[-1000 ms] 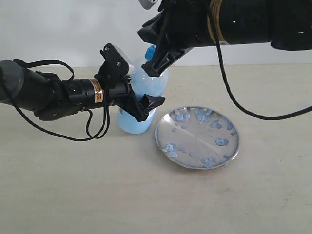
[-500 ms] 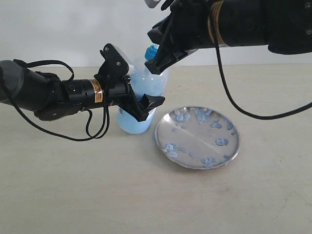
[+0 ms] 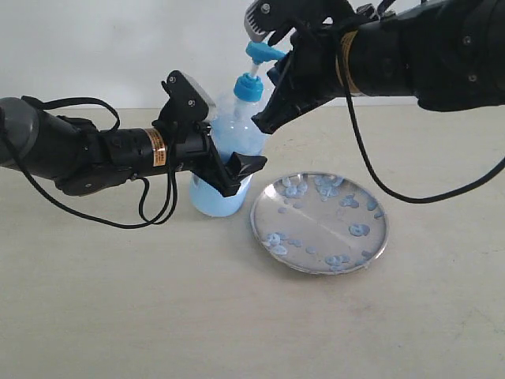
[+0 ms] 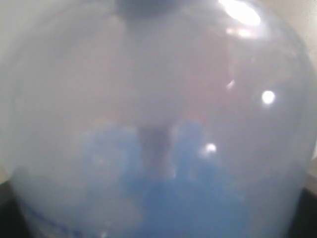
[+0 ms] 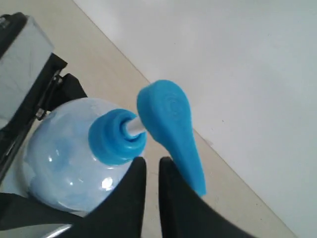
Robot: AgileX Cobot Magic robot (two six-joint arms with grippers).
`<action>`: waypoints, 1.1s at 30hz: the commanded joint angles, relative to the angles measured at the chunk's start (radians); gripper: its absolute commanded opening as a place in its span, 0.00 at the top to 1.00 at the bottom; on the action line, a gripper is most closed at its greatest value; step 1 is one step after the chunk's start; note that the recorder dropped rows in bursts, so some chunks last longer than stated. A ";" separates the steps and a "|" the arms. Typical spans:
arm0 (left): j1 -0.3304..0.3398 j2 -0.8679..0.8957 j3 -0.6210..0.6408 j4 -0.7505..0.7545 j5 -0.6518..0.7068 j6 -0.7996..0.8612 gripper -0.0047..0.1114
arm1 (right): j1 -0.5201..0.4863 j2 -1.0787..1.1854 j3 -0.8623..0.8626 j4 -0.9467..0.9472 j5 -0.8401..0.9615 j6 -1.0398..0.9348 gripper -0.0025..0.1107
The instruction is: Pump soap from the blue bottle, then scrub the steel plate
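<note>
The blue bottle stands upright on the table, its lower part filled with light blue soap. My left gripper is shut on the bottle's body, which fills the left wrist view. The blue pump head stands raised on its white stem above the collar. My right gripper is shut with nothing in it, just beside and below the pump head, not pressing it. The steel plate lies to the right of the bottle, dotted with pale blue soap blobs.
The pale tabletop runs to a white wall behind. Black cables hang from the left arm onto the table; a cable from the right arm loops over the table behind the plate.
My right gripper has moved down and to the right off the pump head. The pump head has risen on its stem and now shows fully. The left gripper and plate have not moved.
</note>
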 commanded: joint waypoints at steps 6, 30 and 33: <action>0.006 0.019 0.015 0.018 0.085 0.008 0.92 | -0.001 -0.061 0.000 0.008 -0.185 -0.123 0.98; 0.006 0.019 0.015 0.022 0.080 0.008 0.92 | -0.001 0.027 -0.138 0.592 -0.090 -0.691 0.98; 0.006 0.019 0.015 0.022 0.080 0.008 0.92 | -0.001 0.056 -0.147 0.594 -0.065 -0.691 0.98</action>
